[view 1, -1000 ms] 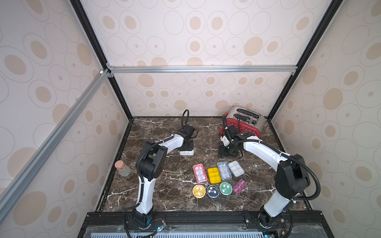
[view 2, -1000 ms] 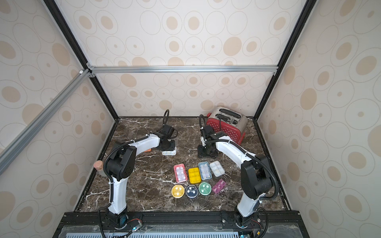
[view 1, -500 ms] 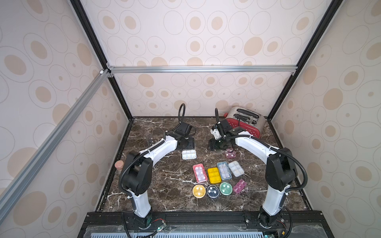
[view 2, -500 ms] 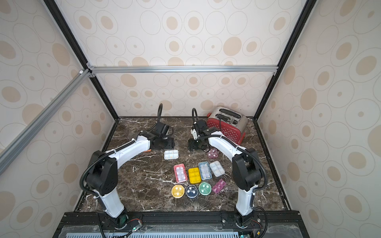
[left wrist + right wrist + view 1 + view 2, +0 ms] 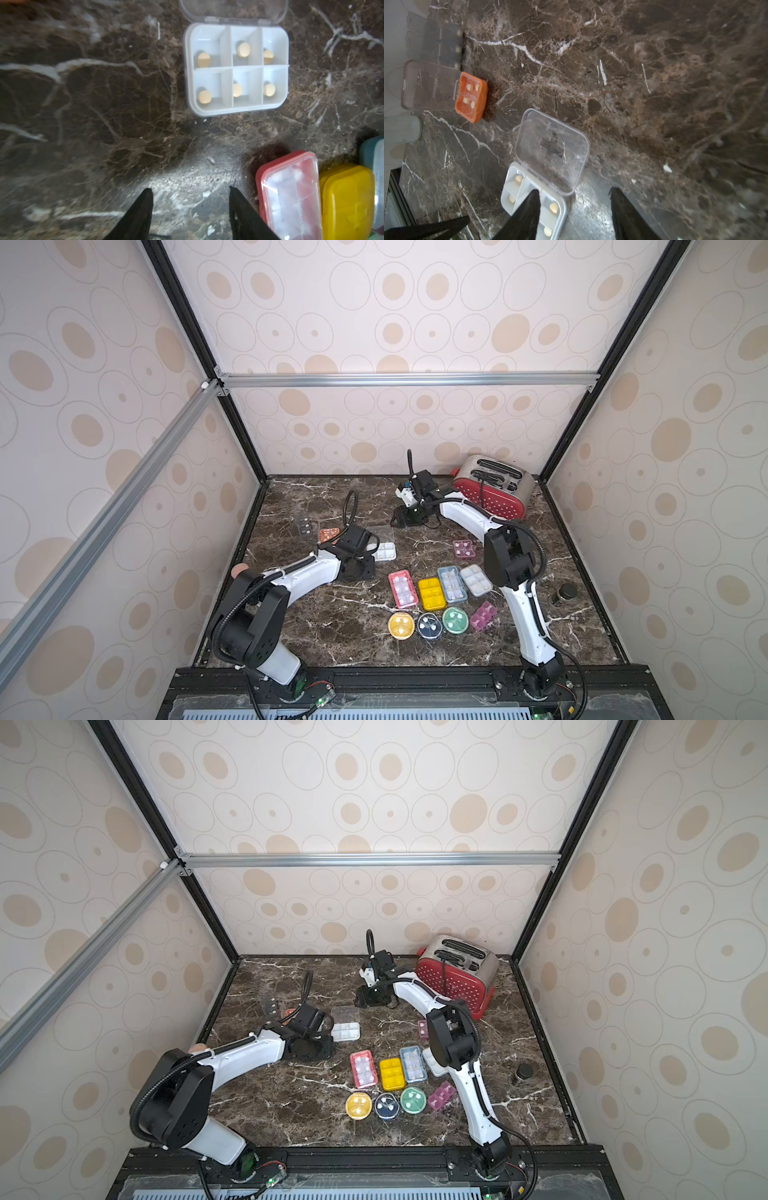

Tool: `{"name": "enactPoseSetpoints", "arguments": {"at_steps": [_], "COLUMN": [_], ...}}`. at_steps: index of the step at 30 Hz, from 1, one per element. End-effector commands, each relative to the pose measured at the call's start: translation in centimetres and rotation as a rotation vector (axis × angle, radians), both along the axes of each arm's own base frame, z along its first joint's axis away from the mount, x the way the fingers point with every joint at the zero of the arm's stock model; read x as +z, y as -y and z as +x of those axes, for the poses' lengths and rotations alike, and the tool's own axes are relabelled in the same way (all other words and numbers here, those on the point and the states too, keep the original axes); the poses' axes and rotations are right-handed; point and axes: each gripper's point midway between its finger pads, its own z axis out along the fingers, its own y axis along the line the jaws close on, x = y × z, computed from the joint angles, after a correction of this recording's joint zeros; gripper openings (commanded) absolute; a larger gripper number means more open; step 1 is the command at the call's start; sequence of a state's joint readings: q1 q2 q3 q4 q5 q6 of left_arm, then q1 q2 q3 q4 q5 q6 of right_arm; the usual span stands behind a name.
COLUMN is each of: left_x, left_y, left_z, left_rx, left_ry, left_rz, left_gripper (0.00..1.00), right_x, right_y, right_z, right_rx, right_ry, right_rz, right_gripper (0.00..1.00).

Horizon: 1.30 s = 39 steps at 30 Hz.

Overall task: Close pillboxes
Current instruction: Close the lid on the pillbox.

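Reaching across the marble (image 5: 332, 626), the left arm (image 5: 299, 572) parks its left gripper (image 5: 190, 188) just short of the open white pillbox (image 5: 236, 68), fingers spread with nothing between them. The right arm (image 5: 461, 510) stretches back near the toaster (image 5: 492, 489), right gripper (image 5: 574, 189) also spread and empty near that box's clear lid (image 5: 552, 151). Only the right wrist view shows the open orange pillbox (image 5: 471, 96) up close; the left wrist view gets the closed red pillbox (image 5: 288, 195).

Both arms out over the table (image 5: 332, 626), jaws parted and empty.
Left arm (image 5: 299, 572) lies low from the front-left corner toward mid-table, its left claw (image 5: 189, 189) aimed downward; right arm (image 5: 465, 510) arches to the back edge, right claw (image 5: 574, 189) likewise spread.
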<state>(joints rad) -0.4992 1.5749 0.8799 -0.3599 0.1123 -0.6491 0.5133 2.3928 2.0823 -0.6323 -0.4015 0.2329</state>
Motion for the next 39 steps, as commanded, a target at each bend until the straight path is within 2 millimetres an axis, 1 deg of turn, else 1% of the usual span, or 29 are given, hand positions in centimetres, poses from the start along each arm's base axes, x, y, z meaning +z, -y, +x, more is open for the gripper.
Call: {"name": "enactPoseSetpoints", "arguments": {"at_steps": [1,6,7,10,16,19,25,31,39], "left_x": [0.4,-1.0,-1.0,-1.5,-2.9,-3.3,-3.7,-3.9,-4.2], "left_y": [1.3,0.1,-0.2,-1.2,-1.1,-1.1,-1.4,-1.9,-2.1], "left_z": [1.2,1.3,1.4,1.8,2.2,2.3,2.5,2.6,2.5], "left_rx": [0.015,0.037,0.048,0.078,0.063,0.058,0.056,0.067,0.076], "left_ry": [0.037,0.023,0.026,0.024,-0.002,0.0,-0.005,-0.009,-0.015], "left_rz": [-0.08,-0.051,-0.05,-0.063,-0.088,-0.083,-0.059,-0.043,-0.033], "left_gripper": [0.55,0.5,0.48,0.45,0.43,0.43,0.39,0.37,0.36], "right_x": [-0.5,-2.1,-1.9,-2.2,-3.4,-3.9,-4.4,-3.7,-0.9], "right_y": [-1.3,-2.0,-2.3,-2.7,-3.4,-3.8,-4.3,-4.7,-5.0], "right_z": [-0.4,0.3,0.5,0.3,-0.1,-0.3,-0.5,-1.1,-1.2], "right_rx": [0.044,0.053,0.058,0.062,0.085,0.097,0.109,0.132,0.159], "right_ry": [-0.038,-0.067,-0.067,-0.079,-0.103,-0.114,-0.124,-0.138,-0.096], "right_rz": [0.017,0.022,0.033,0.032,0.043,0.051,0.05,0.089,0.128], "right_gripper": [0.6,0.69,0.7,0.7,0.72,0.73,0.73,0.72,0.7]}}
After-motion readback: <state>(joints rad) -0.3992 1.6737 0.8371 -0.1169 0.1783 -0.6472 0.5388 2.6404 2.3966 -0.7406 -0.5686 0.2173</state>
